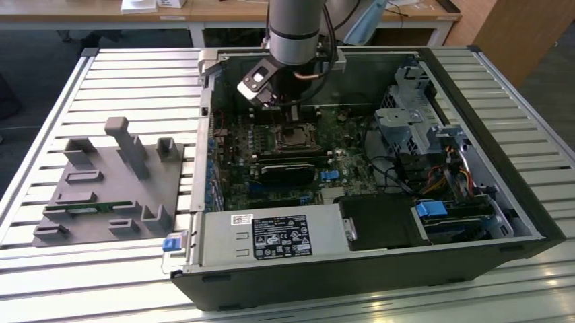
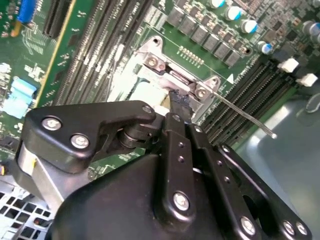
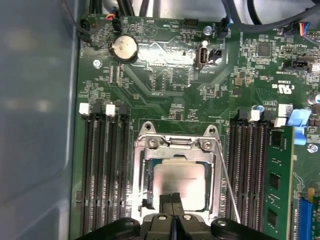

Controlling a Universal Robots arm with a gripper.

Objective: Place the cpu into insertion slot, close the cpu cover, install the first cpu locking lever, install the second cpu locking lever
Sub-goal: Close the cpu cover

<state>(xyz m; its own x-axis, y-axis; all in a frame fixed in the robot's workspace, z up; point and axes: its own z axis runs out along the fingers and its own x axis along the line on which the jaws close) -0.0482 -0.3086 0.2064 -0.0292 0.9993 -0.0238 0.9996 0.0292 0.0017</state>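
**end effector closed over seated cpu**

in the exterior view an open computer case [image 1: 503, 222] is seen lying on a slatted worktop [image 1: 108, 282]. a grey holder [image 1: 108, 188] is set at nine o'clock from the case. the arm [image 1: 297, 30] is lowered into the case from twelve o'clock. its end effector [image 1: 287, 113] is held just above the insertion slot [image 1: 292, 139], which is found at about ten o'clock from the case's middle. a silver box [image 1: 269, 235] is placed at six o'clock from the slot.

in the first wrist view the cpu [image 3: 181, 181] is seen seated in the slot, its dull silver top showing. the cpu cover [image 3: 137, 180] is laid down around it, framing the chip through its window. the fingers of the end effector [image 3: 172, 199] are seen pressed together with no gap, and nothing is held between them. the tips are placed over the near edge of the cpu. whether they are touching it cannot be told.

a thin metal lever [image 3: 227, 190] is seen running from the cover's hinge corner out over the memory slots [image 3: 105, 170], apart from the cover's side. in the second wrist view the same lever [image 2: 245, 117] is shown sticking out beside the closed fingertip [image 2: 179, 102].
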